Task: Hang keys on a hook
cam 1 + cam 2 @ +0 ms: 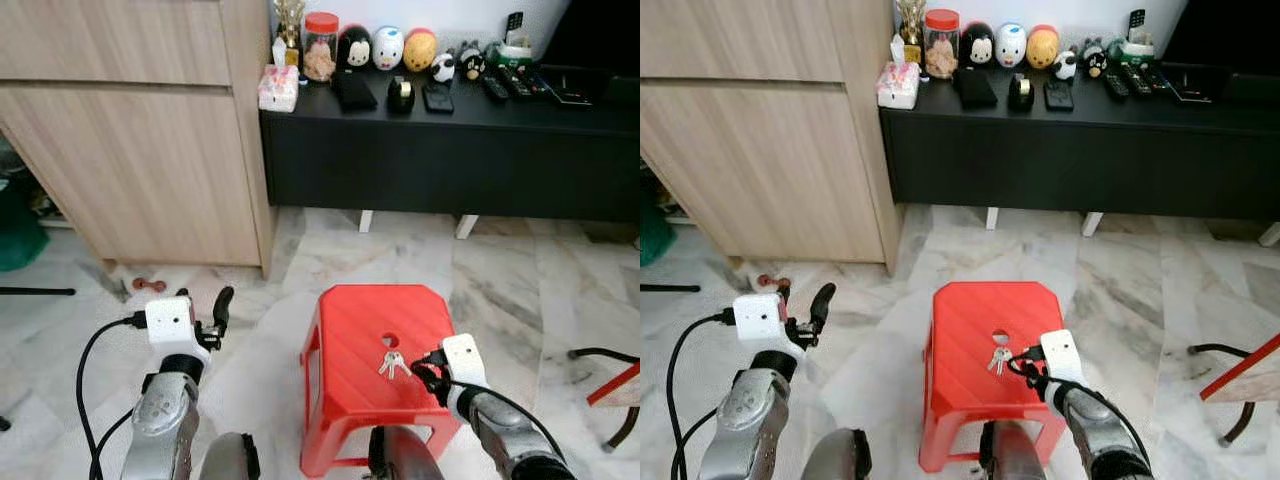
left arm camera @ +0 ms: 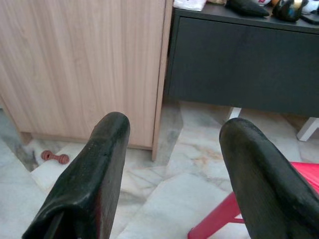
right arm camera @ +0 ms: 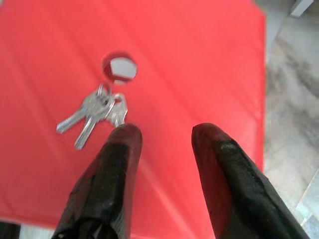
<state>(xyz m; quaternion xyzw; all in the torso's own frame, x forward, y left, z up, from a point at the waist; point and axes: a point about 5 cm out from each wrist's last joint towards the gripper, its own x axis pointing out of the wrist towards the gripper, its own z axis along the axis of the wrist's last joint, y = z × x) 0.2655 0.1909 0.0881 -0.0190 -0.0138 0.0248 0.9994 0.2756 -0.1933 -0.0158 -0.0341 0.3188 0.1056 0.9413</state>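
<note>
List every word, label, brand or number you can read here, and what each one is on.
None can be read.
Jar with the red lid: any label too small to read.
Tissue box: pattern only, blurred.
Remote controls: buttons too small.
Keys on the red stool: no legible stamping.

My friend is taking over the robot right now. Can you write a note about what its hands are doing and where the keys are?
Right end effector: open, low over the red stool, just beside the keys, not gripping them.
Left end effector: open, holding nothing, raised over the floor to the left of the stool.
Keys: lying flat on the stool top, next to its small round hole.
Done: right arm has reached the keys.
Left: grab the keys, find a hook, hang them on it.
</note>
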